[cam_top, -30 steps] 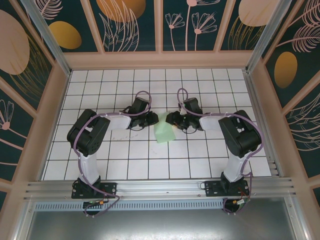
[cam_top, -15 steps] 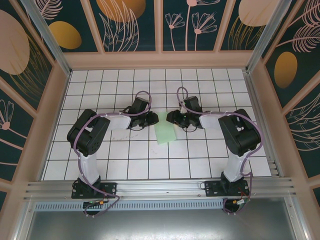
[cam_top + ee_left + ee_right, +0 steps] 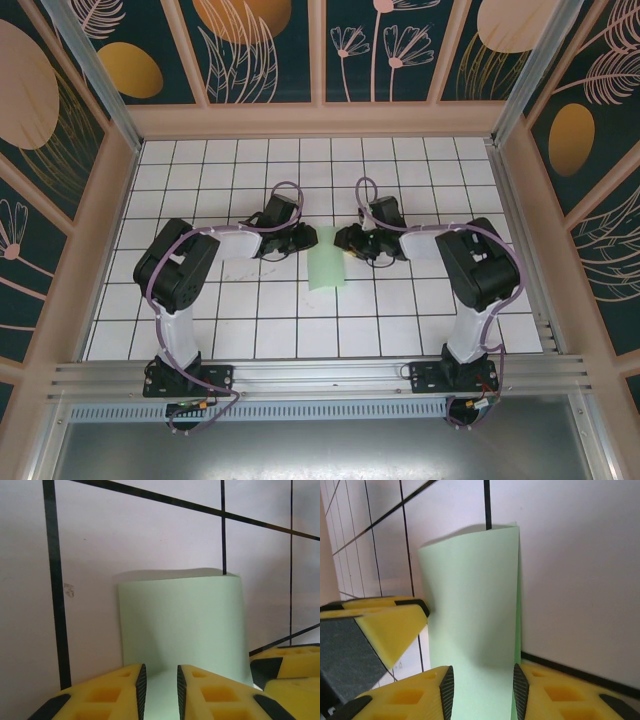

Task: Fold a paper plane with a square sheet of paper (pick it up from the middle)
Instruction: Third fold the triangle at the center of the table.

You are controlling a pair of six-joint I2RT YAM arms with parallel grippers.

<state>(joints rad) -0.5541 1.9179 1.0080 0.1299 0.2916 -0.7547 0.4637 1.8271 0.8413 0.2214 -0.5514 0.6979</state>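
While the left gripper (image 3: 160, 674) keeps its yellow fingers (image 3: 115, 690) drawn close, but not shut, over one edge of the square sheet of paper (image 3: 327, 270), the right gripper (image 3: 482, 675) has wider jaws either side of the opposite edge; whether they press it I cannot tell. Folded over, the sheet lies on the white table (image 3: 400, 320) between both grippers, just ahead of each. Since a second ago it looks narrower and squarer, no longer skewed.
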